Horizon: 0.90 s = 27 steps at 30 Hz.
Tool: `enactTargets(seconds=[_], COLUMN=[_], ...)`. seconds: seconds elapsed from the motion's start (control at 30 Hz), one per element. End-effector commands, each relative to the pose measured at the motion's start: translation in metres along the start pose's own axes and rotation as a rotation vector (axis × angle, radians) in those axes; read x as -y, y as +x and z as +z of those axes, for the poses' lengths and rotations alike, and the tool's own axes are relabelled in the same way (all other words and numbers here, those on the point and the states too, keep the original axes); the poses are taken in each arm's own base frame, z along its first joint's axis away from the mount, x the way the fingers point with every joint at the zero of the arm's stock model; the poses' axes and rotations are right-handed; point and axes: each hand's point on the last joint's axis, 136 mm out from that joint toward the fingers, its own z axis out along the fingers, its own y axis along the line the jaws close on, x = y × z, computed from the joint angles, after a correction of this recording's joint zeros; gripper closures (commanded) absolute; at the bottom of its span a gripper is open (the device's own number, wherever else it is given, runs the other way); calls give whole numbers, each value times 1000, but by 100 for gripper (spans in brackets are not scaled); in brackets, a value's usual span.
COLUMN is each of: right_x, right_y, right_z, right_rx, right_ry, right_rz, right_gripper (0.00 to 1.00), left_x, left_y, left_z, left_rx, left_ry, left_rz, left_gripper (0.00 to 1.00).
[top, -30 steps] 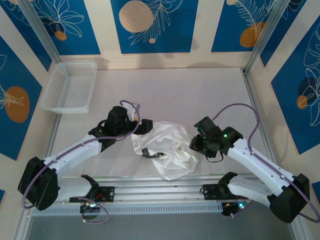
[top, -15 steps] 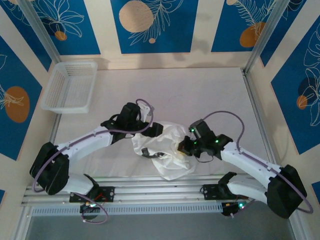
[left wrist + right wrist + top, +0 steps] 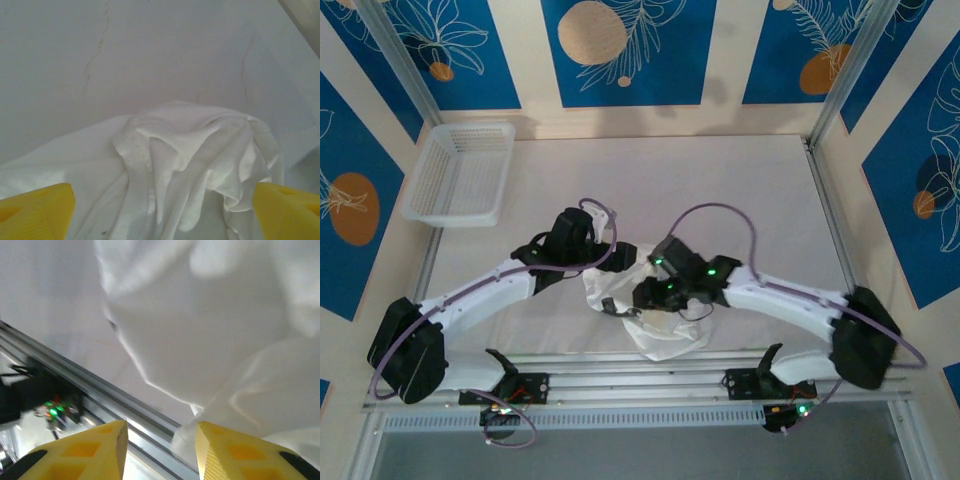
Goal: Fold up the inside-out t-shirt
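A: White cotton. Shirt [image 3: 665, 338] is bunched in a heap near the front edge of the worktop [image 3: 720, 180], mid-width. It's not flat and nothing is folded yet.
B: Hands?
A: Left hand [image 3: 160, 212] has its fingers wide apart, straddling a ridge of the heap, nothing pinched. Looks set to bite a fold and drag it out.
B: Right?
A: Right hand [image 3: 160, 447] is low over the near side, fingers partly apart, rail [image 3: 125, 405] visible through the gap. A cloth tip sits by one finger [image 3: 235, 455]. No clamp that I can see.
B: Why both in so tight?
A: My read: each wants an edge so they can pull apart and spread it. The cloth is thin, so layers may lift together.
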Motion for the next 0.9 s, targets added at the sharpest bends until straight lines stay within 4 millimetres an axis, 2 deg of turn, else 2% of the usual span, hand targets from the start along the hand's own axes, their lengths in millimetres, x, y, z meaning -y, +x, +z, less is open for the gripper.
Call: enactTargets(seconds=[0.0,0.07,0.1,0.2,0.33,0.53,0.6,0.7,0.87], right_x=[39,70,81,100,96,71,63,62,60], right_y=[-15,-9,-3,19,35,31,30,31,33], right_z=[-50,-68,-71,-66,-45,-12,-4,6,9], right_rx=[236,336,353,295,178,93,74,53,34], right_ry=[106,145,137,148,148,151,143,163,197], right_rz=[130,244,275,362,410,367,350,345,335], right_gripper=[59,59,59,59,58,57,53,49,49], left_x=[-2,-2,-1,1,2,5,4,3,3], left_y=[0,-2,-3,-5,-5,-4,-2,1,1], left_z=[0,-1,-2,-1,4,8,7,7,7], left_rx=[21,31,37,37,27,17,12,5,7], left_ry=[8,11,14,18,30,46,43,40,41], left_rz=[-23,-17,-12,-1,-2,-8,-8,-8,-5], left_gripper=[8,8,9,9,8,8,8,8,8])
